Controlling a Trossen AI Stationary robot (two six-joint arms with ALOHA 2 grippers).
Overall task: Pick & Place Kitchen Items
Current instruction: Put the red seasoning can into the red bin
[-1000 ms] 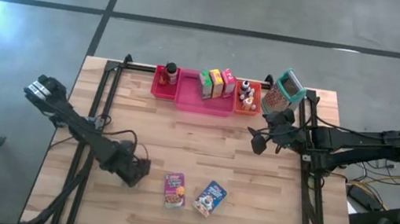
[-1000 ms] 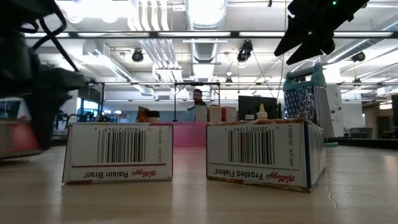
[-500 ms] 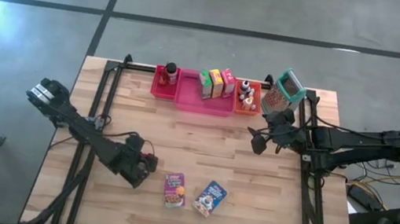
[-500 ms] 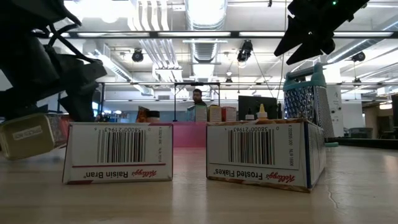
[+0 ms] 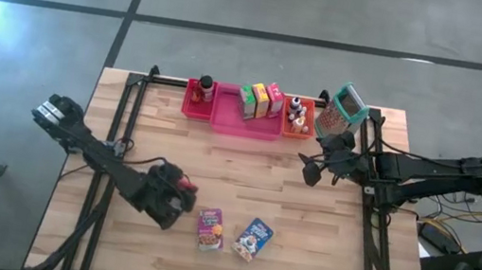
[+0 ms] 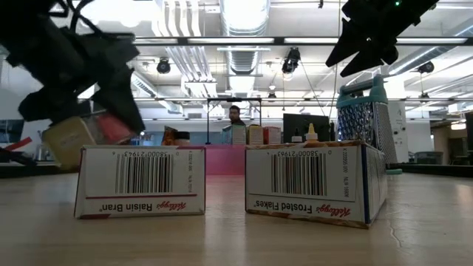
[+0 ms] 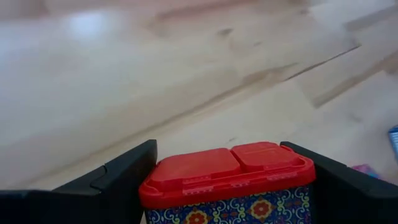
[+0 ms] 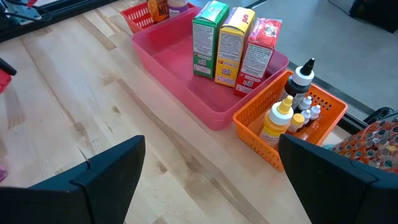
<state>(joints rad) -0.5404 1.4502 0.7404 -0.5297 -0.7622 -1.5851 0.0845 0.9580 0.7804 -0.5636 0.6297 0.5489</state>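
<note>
Red-lidded and patterned in blue on its sides, a small tin (image 7: 229, 180) sits clamped between the two dark fingers of the left gripper (image 5: 177, 193), lifted clear of the wooden table (image 5: 298, 268) near its front-left part; the low view shows it tilted in the air above the Raisin Bran box (image 6: 140, 181). That box and the Frosted Flakes box (image 6: 314, 181) lie flat on the boards just to the right of the gripper, close together, neither one held. The step in hand looks like a carry: the tin is picked and now needs a place. Along the far edge stand the red bin (image 5: 198, 100), the pink tray (image 5: 248, 122) with three upright cartons (image 8: 233, 46) at one end, and the orange basket (image 8: 277, 134) of small bottles, with a teal-handled grater (image 5: 342, 110) beside it. The right gripper (image 5: 314, 170) hangs above the table just in front of the orange basket, jaws spread wide and holding nothing. Which bin is meant for the tin is hard to judge from here, though the pink tray has the most free floor. The next move calls for a long reach across the table, keeping the tin level and clear of both cereal boxes, then lowering it into open space before letting go.
</note>
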